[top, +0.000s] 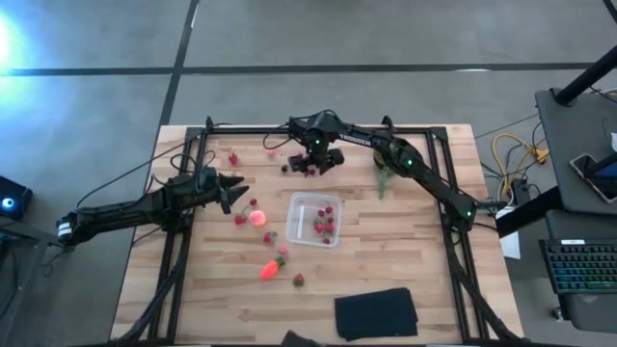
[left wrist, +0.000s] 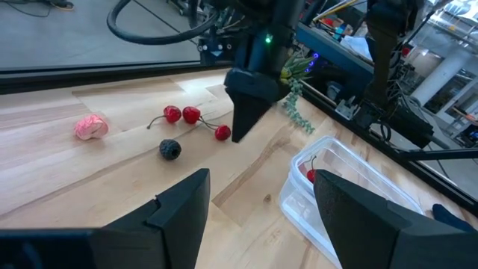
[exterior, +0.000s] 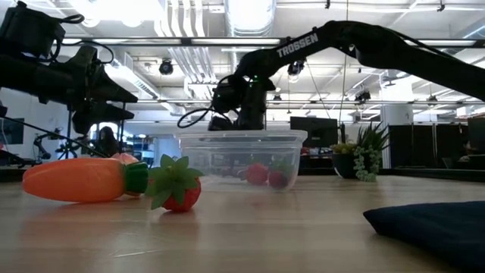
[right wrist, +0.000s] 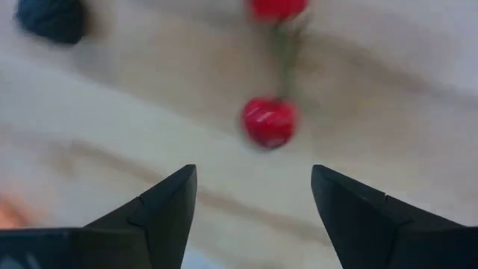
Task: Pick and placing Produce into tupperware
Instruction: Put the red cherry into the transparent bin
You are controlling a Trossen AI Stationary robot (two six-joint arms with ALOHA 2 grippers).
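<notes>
Hovering over the far middle of the table, the right gripper (right wrist: 254, 198) points down with fingers apart, a red cherry (right wrist: 268, 122) just beyond its tips and a dark berry (right wrist: 51, 18) farther off. Nearer, the clear container (top: 315, 219) holds some berries. Left of it, the left gripper (left wrist: 258, 205) waits, fingers apart.

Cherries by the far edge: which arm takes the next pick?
Right. The right gripper hovers open with a cherry just beyond its fingertips. The left gripper, also open, sits off by the left side of the tupperware.
</notes>
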